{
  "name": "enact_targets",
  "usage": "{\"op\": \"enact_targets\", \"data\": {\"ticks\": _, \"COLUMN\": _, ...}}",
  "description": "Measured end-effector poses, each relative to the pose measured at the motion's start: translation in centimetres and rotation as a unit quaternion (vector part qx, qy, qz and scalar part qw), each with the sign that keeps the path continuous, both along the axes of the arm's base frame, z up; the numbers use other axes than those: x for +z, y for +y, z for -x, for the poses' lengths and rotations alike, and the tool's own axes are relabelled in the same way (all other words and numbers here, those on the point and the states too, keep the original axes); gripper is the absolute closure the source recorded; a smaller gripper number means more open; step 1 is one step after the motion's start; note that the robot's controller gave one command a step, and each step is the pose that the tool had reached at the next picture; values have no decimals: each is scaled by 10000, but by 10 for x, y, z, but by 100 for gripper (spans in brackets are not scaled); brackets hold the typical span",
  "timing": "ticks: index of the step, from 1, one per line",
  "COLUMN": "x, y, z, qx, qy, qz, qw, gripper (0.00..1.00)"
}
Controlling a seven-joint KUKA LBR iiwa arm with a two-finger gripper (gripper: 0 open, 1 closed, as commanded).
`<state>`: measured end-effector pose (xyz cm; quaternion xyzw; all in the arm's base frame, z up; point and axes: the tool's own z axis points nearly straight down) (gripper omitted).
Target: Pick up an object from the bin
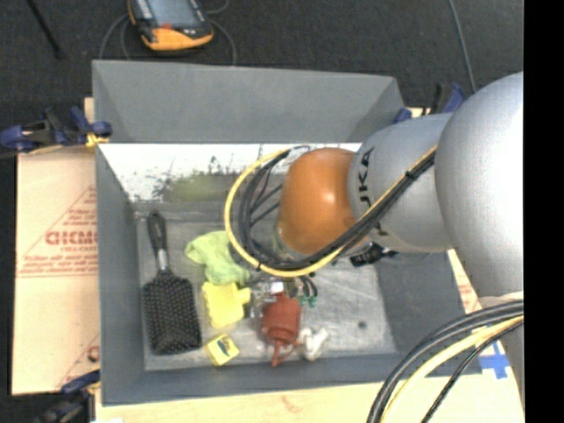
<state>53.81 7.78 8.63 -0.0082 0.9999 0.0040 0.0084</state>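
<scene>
Most of hand [270,291] under orange cvr [317,196]

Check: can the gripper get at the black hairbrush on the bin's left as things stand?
Probably yes. The black hairbrush lies flat with nothing on it. The left wall close beside it may crowd a grasp.

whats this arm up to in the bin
A KUKA arm with an orange cover on its wrist is reaching from the right down into the grey metal bin. Its end is low over the middle of the floor, right by a red rubbery piece and a yellow piece. The wrist hides whether it has hold of anything. A crumpled green thing and a black hairbrush lie to the left.
</scene>
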Motion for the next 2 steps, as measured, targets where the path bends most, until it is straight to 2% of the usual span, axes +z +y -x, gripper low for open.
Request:
{"op": "enact_targets", "data": {"ticks": 1, "x": 0, "y": 0, "z": 0, "qx": -5, "qy": 2, "qz": -4, "qw": 10000, "gripper": 100}}
{"op": "enact_targets", "data": {"ticks": 2, "x": 143, "y": -1, "z": 4, "qx": 132, "qy": 47, "qz": 45, "qw": 9999, "gripper": 100}}
